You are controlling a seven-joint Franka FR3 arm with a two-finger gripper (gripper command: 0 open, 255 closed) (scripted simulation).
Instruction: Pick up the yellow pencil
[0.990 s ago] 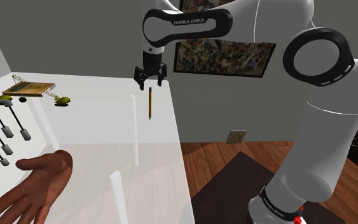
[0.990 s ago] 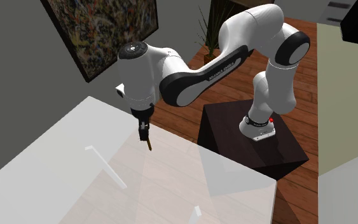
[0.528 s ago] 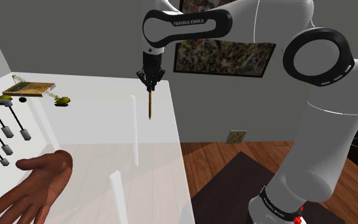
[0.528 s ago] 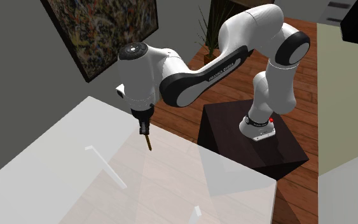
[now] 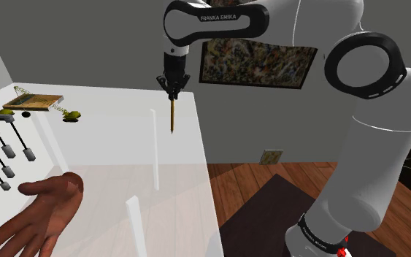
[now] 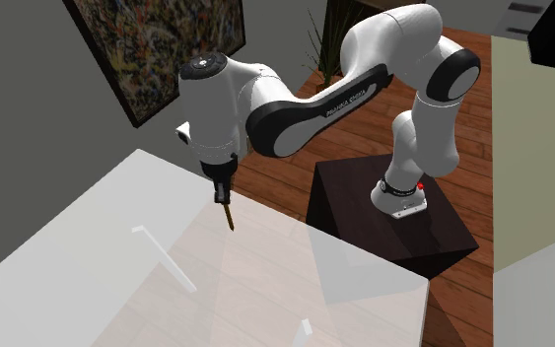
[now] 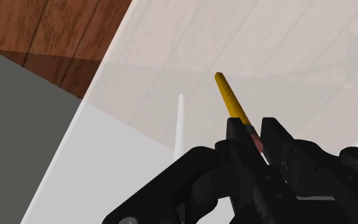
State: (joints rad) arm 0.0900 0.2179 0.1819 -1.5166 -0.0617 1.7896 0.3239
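Observation:
The yellow pencil [image 5: 172, 118] hangs upright, dark tip down, just above the pale translucent table [image 5: 109, 146] near its right edge in the shoulder view. My black gripper [image 5: 173, 95] is shut on the pencil's top end from above. In the second exterior view the pencil [image 6: 228, 217] points down from the gripper [image 6: 223, 195] over the table's far side [image 6: 88, 266]. In the wrist view the fingers [image 7: 279, 143] clasp the pencil [image 7: 231, 102] at its pink eraser end, and the yellow shaft runs away from the gripper [image 7: 252, 132].
A brown hand sculpture [image 5: 43, 212] lies at the table's near left corner. Hanging weights on rods [image 5: 6, 150] stand at the left edge, a flat framed piece [image 5: 34, 102] behind them. Thin upright white legs show through the table top. The dark stand [image 6: 393, 222] sits on the wood floor.
The fingers, open around the pencil's top a second ago, have closed on it. The hand has since risen slightly, taking the pencil up with it.

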